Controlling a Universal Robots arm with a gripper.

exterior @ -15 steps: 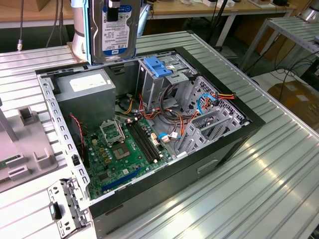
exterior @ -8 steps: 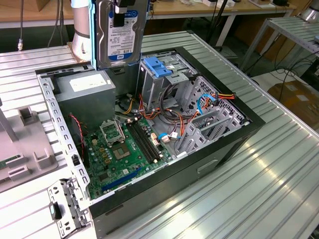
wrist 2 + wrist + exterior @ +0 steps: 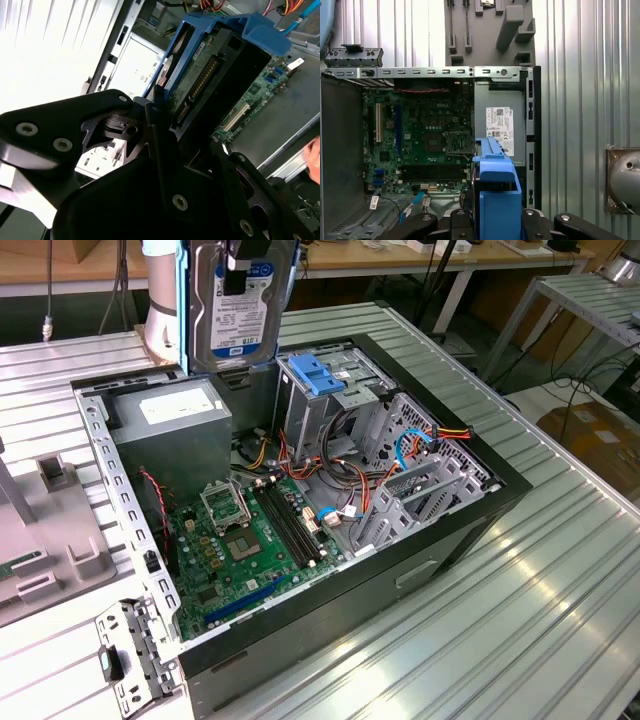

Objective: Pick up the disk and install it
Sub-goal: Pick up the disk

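The disk hangs upright above the back of the open computer case, its white label with a blue band facing the exterior view and a blue rail along its side. My gripper is shut on its upper end. In the second wrist view the black fingers clamp the disk, whose circuit-board side and blue rails show. In the first wrist view the disk is edge-on between the gripper fingers, above the case's interior.
Inside the case sit a grey power-supply box, the green motherboard, and a metal drive cage with a light-blue latch amid loose cables. A grey fixture lies at the exterior view's left on the ribbed metal table.
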